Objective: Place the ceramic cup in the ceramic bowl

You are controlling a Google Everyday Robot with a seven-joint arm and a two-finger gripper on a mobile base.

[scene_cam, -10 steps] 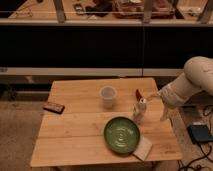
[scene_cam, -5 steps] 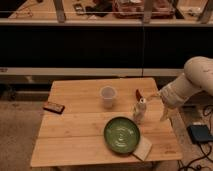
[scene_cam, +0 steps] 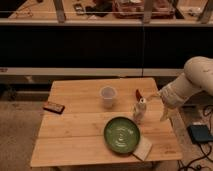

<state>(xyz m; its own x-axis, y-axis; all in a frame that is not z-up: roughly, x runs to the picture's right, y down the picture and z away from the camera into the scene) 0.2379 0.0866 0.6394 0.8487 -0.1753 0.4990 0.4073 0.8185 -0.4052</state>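
The ceramic cup is whitish and stands upright near the middle of the wooden table. The ceramic bowl, a wide shallow green dish, lies in front of the cup near the table's front edge and holds nothing. My gripper hangs over the table's right side on a white arm coming in from the right. Its fingers stand open with nothing between them. It is to the right of the cup and above and right of the bowl, touching neither.
A small white-and-red object stands just left of the gripper, to the right of the cup. A pale square pad lies against the bowl's right front. A dark flat object sits at the table's left edge. A blue device lies on the floor at right.
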